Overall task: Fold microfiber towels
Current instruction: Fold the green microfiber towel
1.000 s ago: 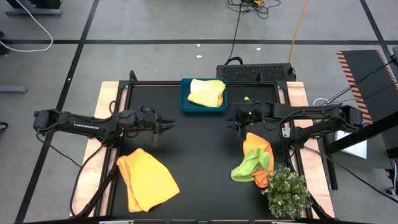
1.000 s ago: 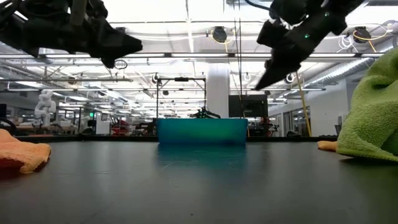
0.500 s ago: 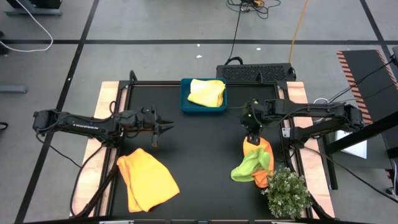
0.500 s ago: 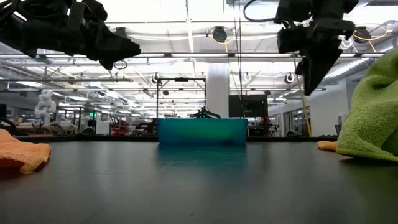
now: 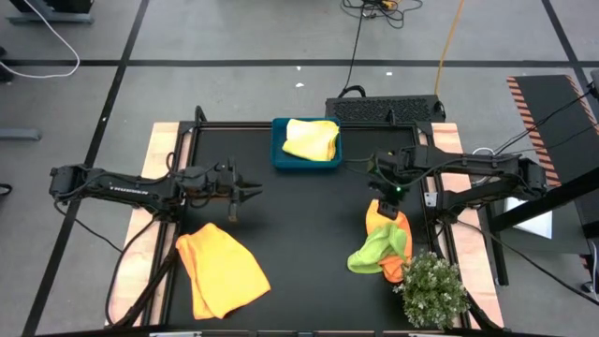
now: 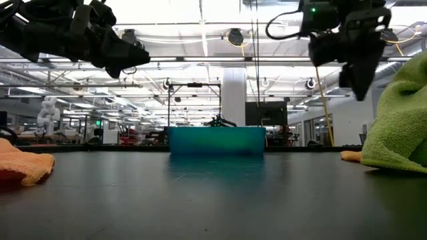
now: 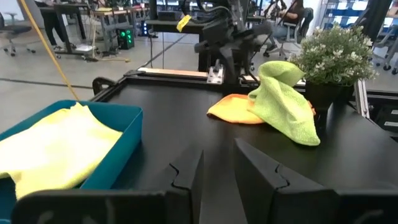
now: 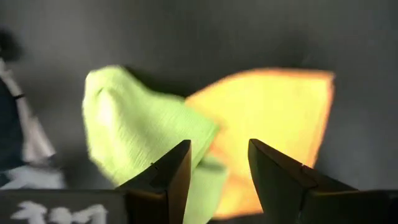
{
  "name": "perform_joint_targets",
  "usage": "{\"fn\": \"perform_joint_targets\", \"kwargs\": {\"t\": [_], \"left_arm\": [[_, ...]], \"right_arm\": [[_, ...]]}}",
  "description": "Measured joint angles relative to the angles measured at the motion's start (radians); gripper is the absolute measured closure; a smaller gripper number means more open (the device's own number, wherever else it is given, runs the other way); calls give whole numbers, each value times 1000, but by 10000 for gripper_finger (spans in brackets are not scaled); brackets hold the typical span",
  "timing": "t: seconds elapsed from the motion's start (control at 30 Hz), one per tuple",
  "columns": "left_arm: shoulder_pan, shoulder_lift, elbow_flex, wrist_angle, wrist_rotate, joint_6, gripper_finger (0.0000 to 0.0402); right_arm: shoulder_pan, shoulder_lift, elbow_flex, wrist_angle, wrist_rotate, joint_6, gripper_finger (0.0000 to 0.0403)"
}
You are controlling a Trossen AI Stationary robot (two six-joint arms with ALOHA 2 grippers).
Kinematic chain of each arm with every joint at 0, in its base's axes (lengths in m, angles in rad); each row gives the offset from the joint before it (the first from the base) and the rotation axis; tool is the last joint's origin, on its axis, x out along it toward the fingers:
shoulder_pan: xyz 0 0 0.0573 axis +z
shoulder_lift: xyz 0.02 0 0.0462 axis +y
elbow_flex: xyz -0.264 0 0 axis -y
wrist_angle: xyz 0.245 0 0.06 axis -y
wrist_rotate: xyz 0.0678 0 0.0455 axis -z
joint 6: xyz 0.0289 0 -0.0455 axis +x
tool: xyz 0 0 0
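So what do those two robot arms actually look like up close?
Both are slim, dark, jointed arms. The left arm carries white lettering along one segment; the right arm has dark cables looped beside it and a small green light near its wrist. The left gripper and the right gripper each end in two flat, dark, angular fingers.

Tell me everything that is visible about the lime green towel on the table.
The lime green microfiber towel is a soft, fuzzy cloth, crumpled and not folded flat. It lies on the black table at its right side, partly on top of an orange microfiber towel, with the small bushy green plant close beside it. The right gripper hovers above the pair with open fingers, not touching it.
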Motion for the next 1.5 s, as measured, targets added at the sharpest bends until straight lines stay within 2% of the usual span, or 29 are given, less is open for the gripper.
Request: {"fn": "perform_joint_targets", "kwargs": {"t": [0.2, 0.33, 0.57, 0.7, 0.87, 1.3, 1.4, 1.5], "left_arm": [[0, 0, 0, 13, 1, -11, 314], [0, 0, 0, 12, 1, -18, 314], [0, 0, 0, 12, 3, -20, 314], [-2, 0, 0, 7, 4, -24, 314], [-12, 0, 0, 6, 4, -18, 314], [-29, 0, 0, 6, 3, -14, 314], [-29, 0, 0, 6, 0, -13, 314], [-29, 0, 0, 7, 0, -13, 314]], "right_arm": [[0, 0, 0, -109, -132, 74, 239], [0, 0, 0, -119, -202, 93, 222], [0, 0, 0, -110, -227, 131, 197], [9, 0, -7, -50, -234, 142, 193], [31, 0, -68, 53, -286, 209, 193], [68, 0, -217, 179, -284, 245, 205], [68, 0, -230, 220, -256, 218, 218], [68, 0, -230, 257, -237, 169, 250]]}}
